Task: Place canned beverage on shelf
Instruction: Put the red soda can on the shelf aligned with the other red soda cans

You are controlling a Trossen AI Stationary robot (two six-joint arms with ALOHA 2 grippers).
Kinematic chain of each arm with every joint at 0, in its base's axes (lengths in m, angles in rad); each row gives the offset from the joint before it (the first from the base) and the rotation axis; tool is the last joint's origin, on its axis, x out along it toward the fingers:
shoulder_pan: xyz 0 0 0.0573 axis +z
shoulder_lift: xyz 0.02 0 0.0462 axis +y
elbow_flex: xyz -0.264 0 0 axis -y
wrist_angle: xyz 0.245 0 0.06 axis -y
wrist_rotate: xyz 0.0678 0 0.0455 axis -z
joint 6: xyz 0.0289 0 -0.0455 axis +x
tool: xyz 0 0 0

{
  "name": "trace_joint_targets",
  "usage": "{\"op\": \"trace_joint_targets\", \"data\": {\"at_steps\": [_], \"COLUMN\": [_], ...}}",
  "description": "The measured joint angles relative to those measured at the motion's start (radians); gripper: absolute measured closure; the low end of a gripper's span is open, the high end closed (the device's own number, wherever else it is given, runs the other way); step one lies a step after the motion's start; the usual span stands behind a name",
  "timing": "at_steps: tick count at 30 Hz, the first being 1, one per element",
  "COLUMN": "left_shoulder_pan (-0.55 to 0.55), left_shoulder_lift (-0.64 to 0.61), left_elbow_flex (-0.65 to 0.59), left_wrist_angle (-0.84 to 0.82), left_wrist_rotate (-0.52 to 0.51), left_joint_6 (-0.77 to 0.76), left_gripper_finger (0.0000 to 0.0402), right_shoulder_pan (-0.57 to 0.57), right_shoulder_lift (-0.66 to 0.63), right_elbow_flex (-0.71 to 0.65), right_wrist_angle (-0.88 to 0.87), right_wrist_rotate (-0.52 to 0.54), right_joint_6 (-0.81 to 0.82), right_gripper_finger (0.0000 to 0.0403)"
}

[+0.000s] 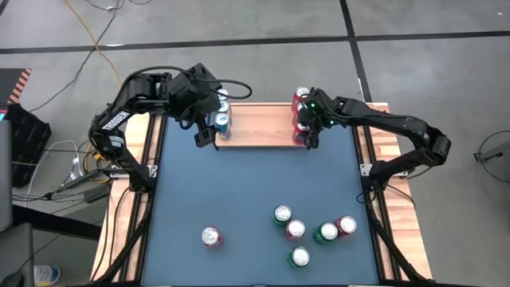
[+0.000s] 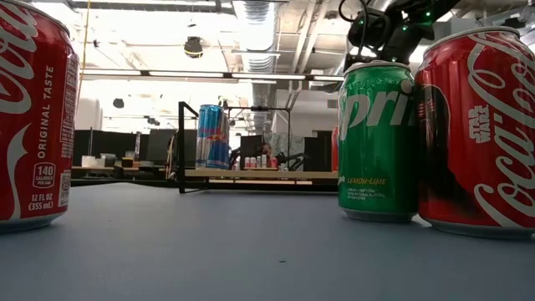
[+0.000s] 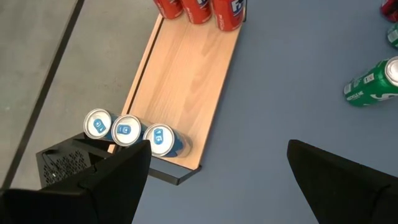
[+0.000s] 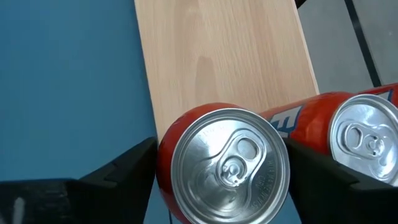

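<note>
The shelf [image 1: 259,123], a light-wood board with black wire ends, lies at the table's far middle. Three blue cans [image 3: 127,129] stand in a row on its left end. My left gripper [image 3: 217,152] is open and empty high above and in front of them [image 1: 205,137]. Red cans [image 1: 301,100] stand on the shelf's right end. My right gripper [image 4: 222,165] is over that end [image 1: 309,131], opening around the nearest red can [image 4: 224,165]. A second red can [image 4: 367,140] stands right behind it. My right gripper has the red can's side walls, just below its top rim [image 4: 166,146], between its two fingers, one on each side. The fingers come from above, pointing down. The can is upright at the board's near edge [image 3: 229,15].
Several loose red and green cans stand on the blue table top near its front: one red [image 1: 211,237] alone, the others grouped at the right [image 1: 311,231]. A wooden rim [image 1: 151,135] runs along the table's sides. The shelf's middle [image 4: 217,56] is bare wood.
</note>
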Motion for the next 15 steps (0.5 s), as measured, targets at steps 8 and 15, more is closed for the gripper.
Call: {"op": "trace_joint_targets", "data": {"at_steps": [8, 15], "left_shoulder_pan": [0.000, 0.000], "left_shoulder_lift": [0.000, 0.000], "left_elbow_flex": [0.000, 0.000], "left_wrist_angle": [0.000, 0.000], "left_wrist_rotate": [0.000, 0.000], "left_joint_6": [0.000, 0.000], "left_gripper_finger": [0.0040, 0.0040], "right_shoulder_pan": [0.001, 0.001], "right_shoulder_lift": [0.002, -0.003], "right_elbow_flex": [-0.001, -0.001], "right_wrist_angle": [-0.006, -0.009], "right_wrist_rotate": [0.014, 0.026], "right_joint_6": [-0.008, -0.013], "right_gripper_finger": [0.0061, 0.0058]}}
